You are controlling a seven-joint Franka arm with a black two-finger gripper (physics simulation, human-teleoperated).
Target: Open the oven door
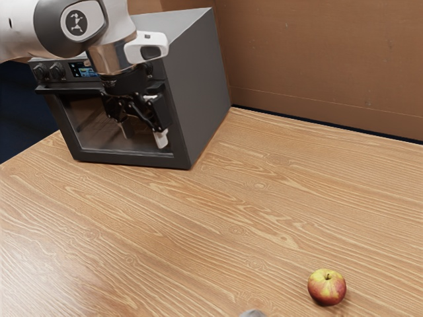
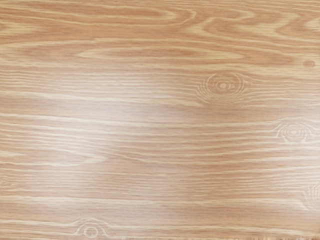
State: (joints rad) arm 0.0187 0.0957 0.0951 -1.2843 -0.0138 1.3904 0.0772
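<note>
Item: one black two-finger gripper (image 1: 143, 135), pale tips parted, is hanging before the upright, dark-framed glass oven door (image 1: 92, 125), probably needing careful levelling with the long black bar handle (image 1: 65, 87) above its tips before slowly drawing outward.

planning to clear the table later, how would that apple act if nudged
The round red-and-yellow apple would likely roll, given its curved sides. Its smooth-looking skin may be a bit slippery, and its plump shape suggests it's firm, not floppy.
</note>
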